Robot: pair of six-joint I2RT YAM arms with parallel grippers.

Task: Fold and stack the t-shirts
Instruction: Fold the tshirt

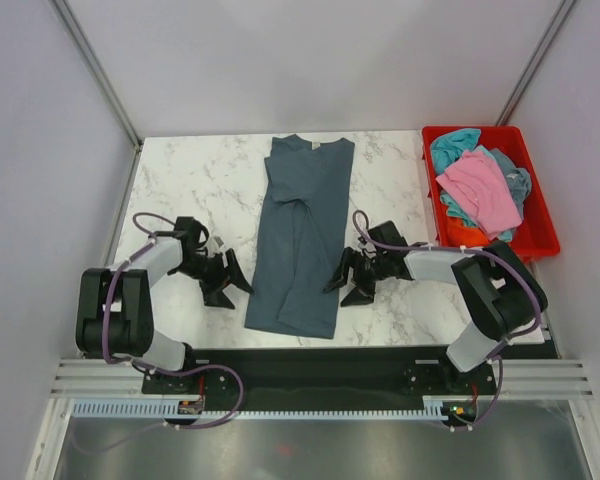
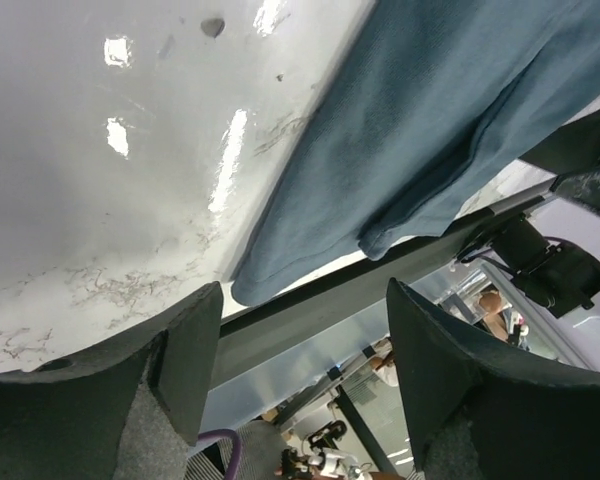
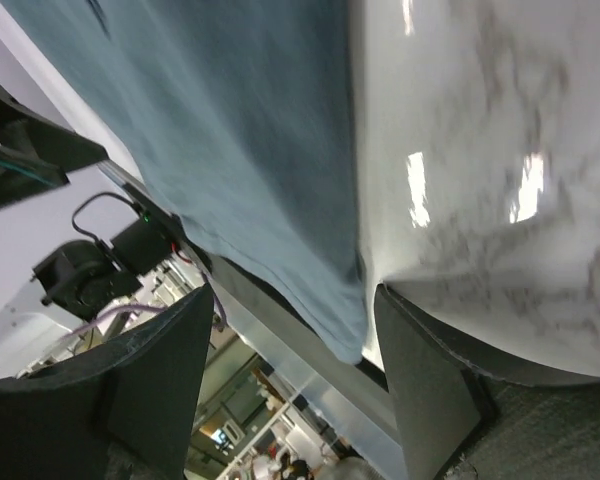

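Observation:
A large slate-blue t-shirt (image 1: 302, 235) lies down the middle of the marble table, folded lengthwise into a long strip with its collar at the far end. My left gripper (image 1: 232, 283) sits low on the table just left of the shirt's lower hem, open, with nothing between its fingers. My right gripper (image 1: 342, 283) sits just right of the same hem, also open and empty. In the left wrist view the shirt (image 2: 420, 130) lies ahead of the open left gripper (image 2: 303, 300). In the right wrist view the shirt's corner (image 3: 240, 150) lies just ahead of the open right gripper (image 3: 294, 300).
A red bin (image 1: 545, 215) stands at the table's far right. It holds a pink shirt (image 1: 480, 190), a teal one (image 1: 453, 145) and an orange one (image 1: 463, 236). The black base rail (image 1: 320, 360) runs along the near edge.

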